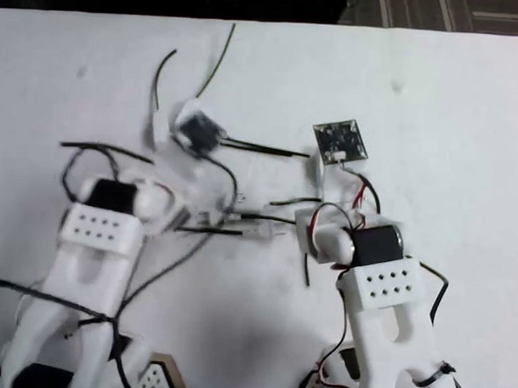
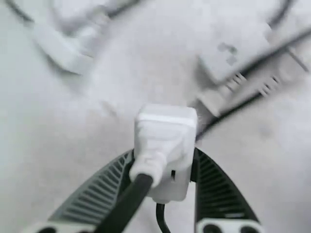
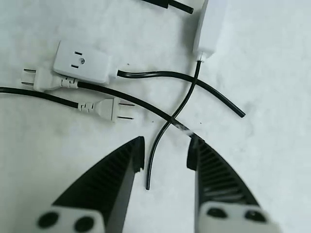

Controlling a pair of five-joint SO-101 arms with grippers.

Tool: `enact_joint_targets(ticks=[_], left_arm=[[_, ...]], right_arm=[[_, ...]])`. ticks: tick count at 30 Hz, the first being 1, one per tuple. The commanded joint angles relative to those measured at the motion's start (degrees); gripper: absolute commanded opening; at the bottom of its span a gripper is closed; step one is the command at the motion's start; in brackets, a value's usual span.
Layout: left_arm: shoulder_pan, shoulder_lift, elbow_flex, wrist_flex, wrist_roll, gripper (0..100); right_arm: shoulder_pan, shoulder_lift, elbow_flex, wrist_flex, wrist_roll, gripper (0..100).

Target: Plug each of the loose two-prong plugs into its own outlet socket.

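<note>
Cables [image 3: 170,75] are strewn black and criss-crossed over the white table [image 1: 466,99], and a small dark circuit board [image 1: 340,141] is seen mounted on the right arm [image 1: 391,318], with a white adapter block [image 3: 211,26] just beside it. Clutter is packed into the middle ground. A second outlet socket [image 3: 82,62] lies flat with its slots facing up. One two-prong plug [image 3: 46,80] is tucked against its side, prongs pointing away from the other plug [image 3: 109,109], which lies just beside it with its prongs bare on the table. Neither plug is seated in a socket. A thin black lead [image 3: 152,148] is draped across the spot under the right gripper [image 3: 166,145], whose jaws are held wide apart with nothing between them but that lead on the table below. Over on the other side, the left arm [image 1: 95,248] is stretched forward from the near edge, and the left gripper [image 2: 163,158] is clamped firmly on a white outlet socket [image 2: 165,131], pinched by both sides, the thick black cord of a plug seated in it trailing back between the fingers [image 2: 97,189]. That socket is held low over the table, near the loose plugs and the second socket, which are blurred in the left wrist view.
</note>
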Motion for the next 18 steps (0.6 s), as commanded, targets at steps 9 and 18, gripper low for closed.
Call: enact_joint_targets(ticks=[9, 18], left_arm=[[-2.6, 25.5, -28.4, -6.8, 0.0, 3], [-4.1, 47.5, -51.0, -3.6, 0.4, 23]], right_arm=[[0.2, -1.3, -0.4, -0.9, 0.0, 14.0], [0.2, -1.3, 0.2, -2.1, 0.0, 14.0]])
